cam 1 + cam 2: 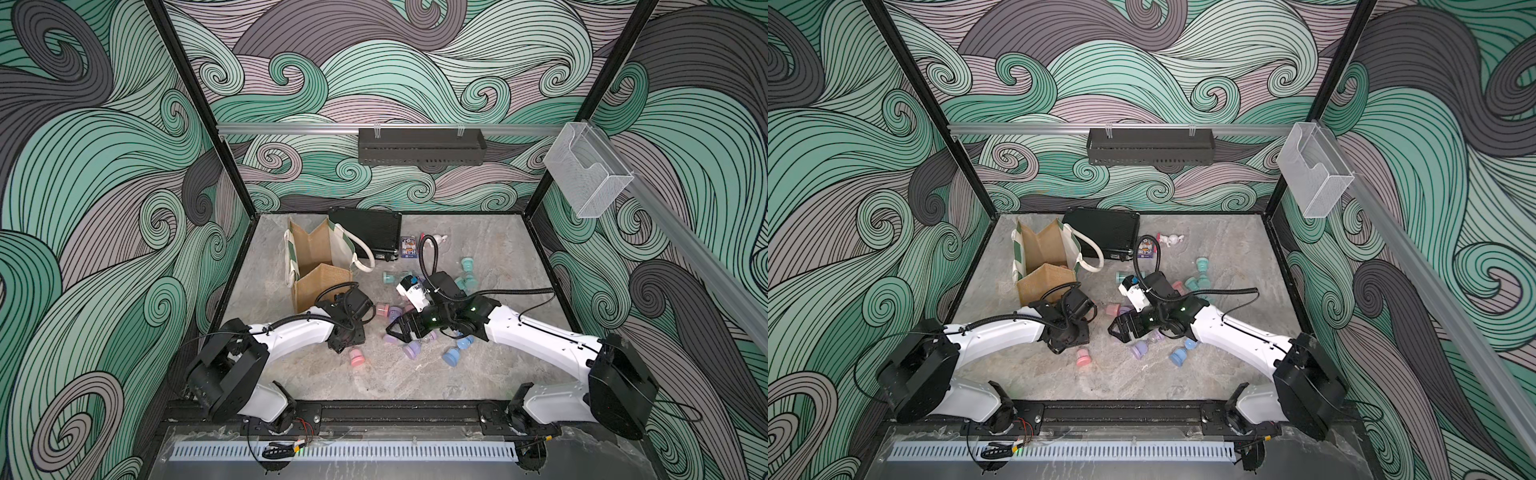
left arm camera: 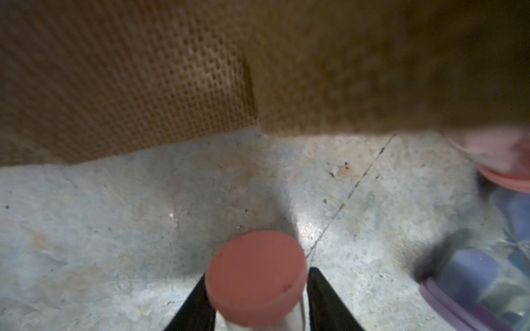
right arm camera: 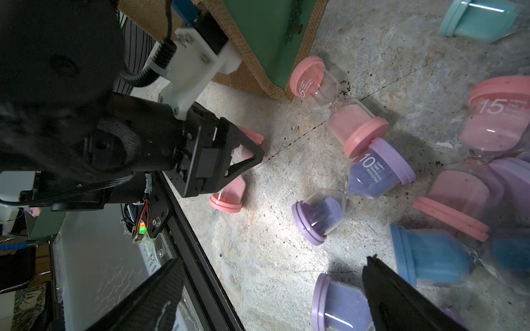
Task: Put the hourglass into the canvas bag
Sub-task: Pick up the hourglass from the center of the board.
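While half-spread, left tool (image 2: pixel 257 272) flanks pink hourglass (image 2: pixel 253 289).

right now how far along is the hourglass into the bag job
Done: nothing clearly; the canvas bag stands open, its contents unclear. In hand: the left gripper straddles a pink hourglass lying on the table, not lifted. Remaining: secure the grip, lift, carry it over the bag and release.

The left gripper (image 3: pixel 249 154) is straddling a pink hourglass (image 3: pixel 229 197) lying near the canvas bag (image 3: pixel 258 43); the right gripper (image 3: pixel 274 260) is hanging with jaws spread wide, a purple hourglass (image 3: pixel 337 303) sitting beside one finger.
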